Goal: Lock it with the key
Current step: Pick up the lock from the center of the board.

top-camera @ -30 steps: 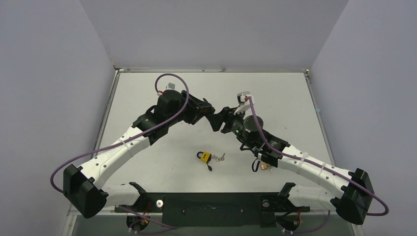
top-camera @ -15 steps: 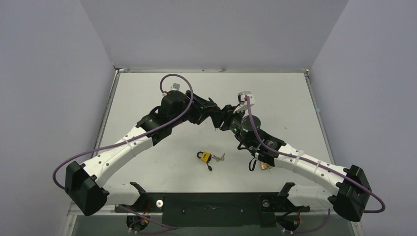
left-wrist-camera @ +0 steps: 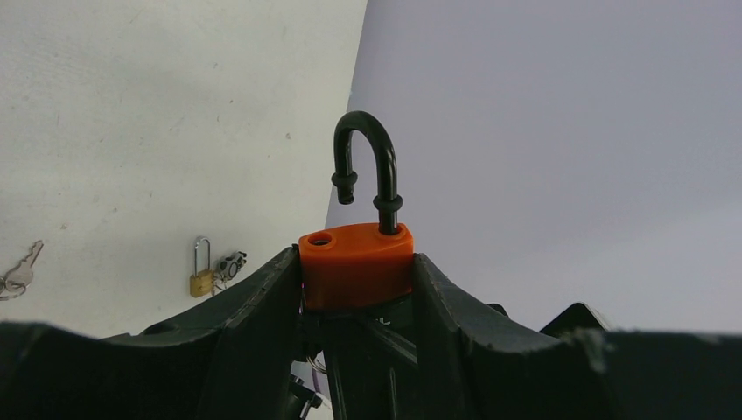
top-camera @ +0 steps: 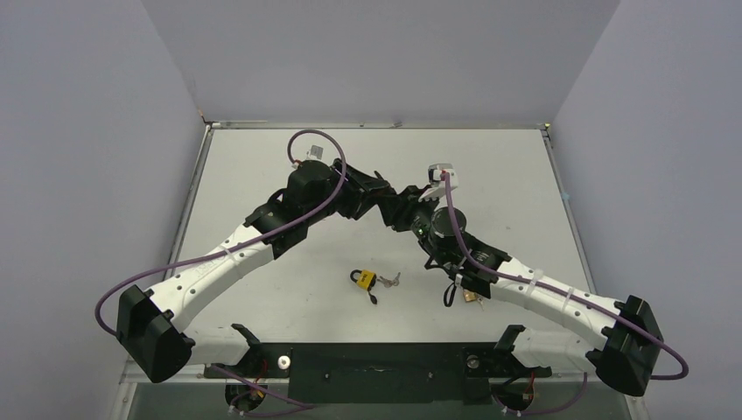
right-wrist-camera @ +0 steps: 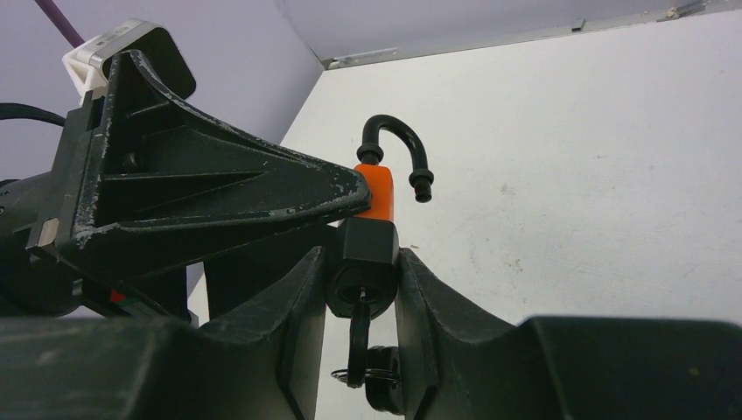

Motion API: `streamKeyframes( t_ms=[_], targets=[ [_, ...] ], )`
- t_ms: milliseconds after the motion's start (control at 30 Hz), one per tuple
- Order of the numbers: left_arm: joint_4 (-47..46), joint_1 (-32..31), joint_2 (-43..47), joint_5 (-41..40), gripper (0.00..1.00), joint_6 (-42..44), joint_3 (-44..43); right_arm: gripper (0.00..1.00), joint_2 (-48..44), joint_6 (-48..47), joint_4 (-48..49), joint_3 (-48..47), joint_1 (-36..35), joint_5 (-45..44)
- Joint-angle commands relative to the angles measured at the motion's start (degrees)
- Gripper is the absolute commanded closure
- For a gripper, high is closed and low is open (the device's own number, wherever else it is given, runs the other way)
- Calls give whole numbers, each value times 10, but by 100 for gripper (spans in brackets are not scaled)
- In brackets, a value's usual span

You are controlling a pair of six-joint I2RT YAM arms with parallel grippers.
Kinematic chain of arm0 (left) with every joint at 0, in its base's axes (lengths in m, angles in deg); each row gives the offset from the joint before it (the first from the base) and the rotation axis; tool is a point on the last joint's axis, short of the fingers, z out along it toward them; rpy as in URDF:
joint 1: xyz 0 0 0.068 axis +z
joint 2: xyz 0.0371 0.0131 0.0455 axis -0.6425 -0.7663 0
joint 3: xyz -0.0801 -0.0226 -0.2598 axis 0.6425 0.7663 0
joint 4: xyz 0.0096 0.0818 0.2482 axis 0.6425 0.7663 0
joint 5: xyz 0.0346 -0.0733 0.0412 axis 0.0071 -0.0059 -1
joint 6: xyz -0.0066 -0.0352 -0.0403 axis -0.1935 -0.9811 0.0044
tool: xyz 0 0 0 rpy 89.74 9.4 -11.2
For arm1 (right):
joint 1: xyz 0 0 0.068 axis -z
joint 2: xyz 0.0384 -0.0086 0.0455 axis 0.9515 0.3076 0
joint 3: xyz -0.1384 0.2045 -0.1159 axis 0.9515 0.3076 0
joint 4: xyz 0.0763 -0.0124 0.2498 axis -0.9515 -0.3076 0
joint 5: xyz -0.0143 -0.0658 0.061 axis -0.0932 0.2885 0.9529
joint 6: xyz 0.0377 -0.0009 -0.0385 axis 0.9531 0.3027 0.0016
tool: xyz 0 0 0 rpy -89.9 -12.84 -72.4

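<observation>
An orange padlock point(left-wrist-camera: 354, 267) with a black open shackle point(left-wrist-camera: 366, 166) is held in the air over the middle of the table, between both grippers. My left gripper point(left-wrist-camera: 357, 282) is shut on its orange body. My right gripper point(right-wrist-camera: 363, 273) is shut on the padlock's black lower end point(right-wrist-camera: 363, 262), from the opposite side. A black key point(right-wrist-camera: 359, 337) sticks in the keyhole, with a ring and a second key hanging from it. In the top view the left gripper point(top-camera: 376, 194) and right gripper point(top-camera: 405, 210) meet tip to tip; the padlock is hidden between them.
A brass padlock with a black shackle point(top-camera: 365, 280) and loose keys point(top-camera: 391, 280) lie on the table near the front middle. A second brass padlock point(top-camera: 472, 297) lies under the right forearm; it also shows in the left wrist view point(left-wrist-camera: 201, 276).
Both grippers have drawn closer together and shifted slightly right and towards the back. The things on the table have not moved.
</observation>
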Motion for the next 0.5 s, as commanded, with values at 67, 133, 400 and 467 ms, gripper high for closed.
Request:
streamKeyframes(
  t_ms=[67, 133, 400, 467],
  targets=[
    [-84, 1, 32, 64, 63, 54, -8, 100, -48, -8, -7, -11, 3, -26],
    [-105, 10, 48, 76, 61, 75, 10, 100, -64, -7, -20, -11, 8, -19],
    [-128, 62, 63, 222, 55, 207, -3, 100, -139, 10, -77, 3, 51, 13],
    [-105, 65, 70, 238, 54, 257, -20, 100, -159, 17, -89, 8, 71, 32]
  ],
)
